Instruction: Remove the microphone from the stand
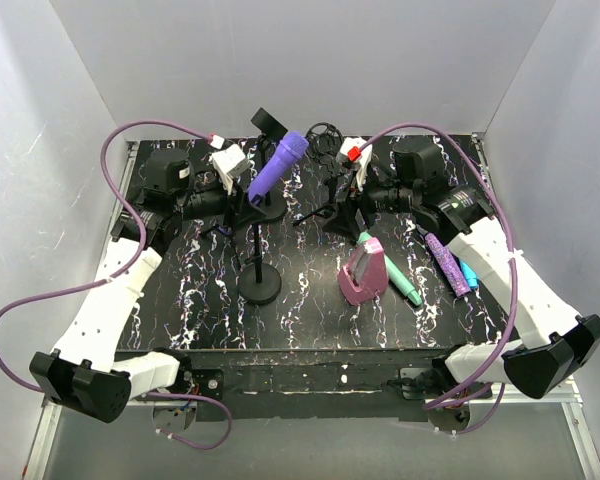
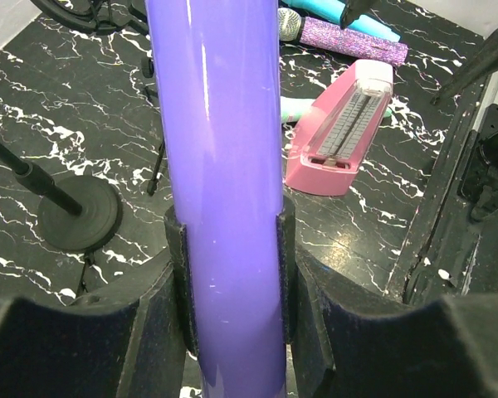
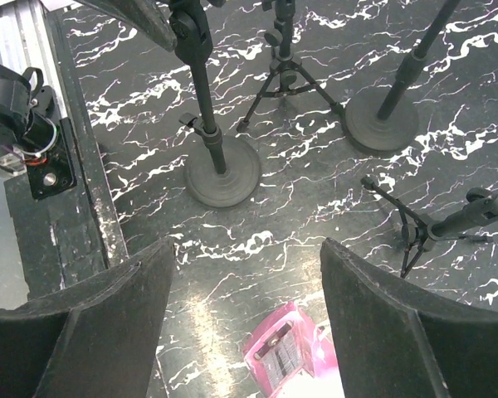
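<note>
1. Left gripper point(image 2: 228, 274) is part-closed, clamping the glossy purple cylindrical microphone point(image 2: 224, 124) above the black round-base stand point(image 1: 261, 284).
2. Right gripper point(image 3: 245, 315) is wide open and empty.
3. Risks: the slick body slips through the pads, or a snagged pull tips the stand.

Purple microphone point(image 1: 280, 162) (glossy, tilted) beside black stand point(image 1: 260, 285).

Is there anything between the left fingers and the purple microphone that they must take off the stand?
Nothing visible stands between them. The left fingers already press on both sides of the purple microphone, with no gap and no other thing between the fingers and its handle.
</note>
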Available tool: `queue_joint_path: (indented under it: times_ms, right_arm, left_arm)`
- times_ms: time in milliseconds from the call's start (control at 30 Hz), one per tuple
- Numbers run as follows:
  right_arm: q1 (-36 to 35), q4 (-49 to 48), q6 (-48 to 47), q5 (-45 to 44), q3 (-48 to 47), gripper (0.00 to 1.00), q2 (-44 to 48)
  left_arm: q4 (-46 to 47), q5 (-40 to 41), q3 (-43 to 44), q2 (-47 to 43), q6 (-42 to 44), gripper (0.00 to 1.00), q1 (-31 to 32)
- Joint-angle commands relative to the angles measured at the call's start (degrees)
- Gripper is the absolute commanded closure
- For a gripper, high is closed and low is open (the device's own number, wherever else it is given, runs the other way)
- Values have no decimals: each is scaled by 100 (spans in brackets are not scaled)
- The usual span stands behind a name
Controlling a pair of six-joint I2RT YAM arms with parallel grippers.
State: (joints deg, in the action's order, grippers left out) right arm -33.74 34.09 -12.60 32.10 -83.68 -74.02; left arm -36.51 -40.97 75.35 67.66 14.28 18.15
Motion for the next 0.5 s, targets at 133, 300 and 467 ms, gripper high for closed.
queue_joint_path:
  times_ms: [133, 300, 467]
  right_arm:
    - [25, -534, 275, 323, 176, 23, 28]
    - [25, -911, 469, 543, 413, 22, 80]
    - [16, -1237, 583, 684, 686, 22, 72]
  left_arm:
    - [127, 63, 444, -95, -233, 30, 39]
    - [-294, -270, 1016, 247, -303, 22, 30]
    - [-322, -324, 1490, 695, -549, 22, 39]
